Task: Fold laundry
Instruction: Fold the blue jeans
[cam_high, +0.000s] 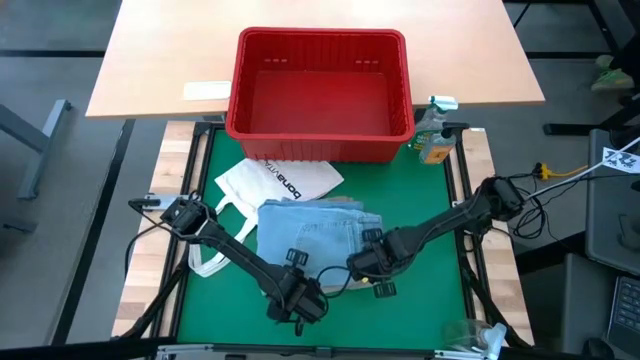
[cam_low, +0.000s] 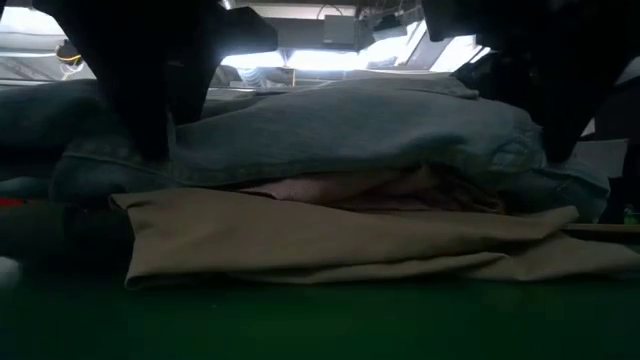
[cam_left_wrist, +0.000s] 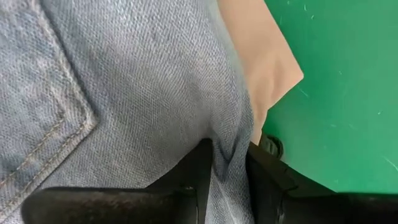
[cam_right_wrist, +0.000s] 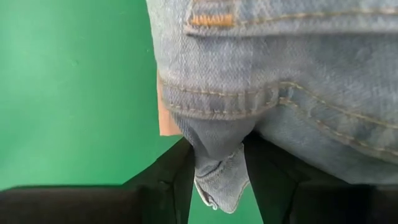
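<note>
The green surface (cam_high: 220, 300) carries a red basket (cam_high: 320, 92) at its far edge and, nearer, a white bag (cam_high: 285, 180). Just beside the bag lies a stack of laundry: jeans (cam_low: 330, 130) on top, a pink top (cam_low: 360, 190) under them, beige trousers (cam_low: 330, 240) lowest. The left fingers (cam_left_wrist: 227, 171) pinch the jeans' near edge, denim bunched between them. The right fingers (cam_right_wrist: 217, 168) grip a fold of denim at the waistband end. Both arms reach in from the left and right sides

left hand (cam_left_wrist: 227, 180) pinched closed, right hand (cam_right_wrist: 217, 174) likewise — both low
</note>
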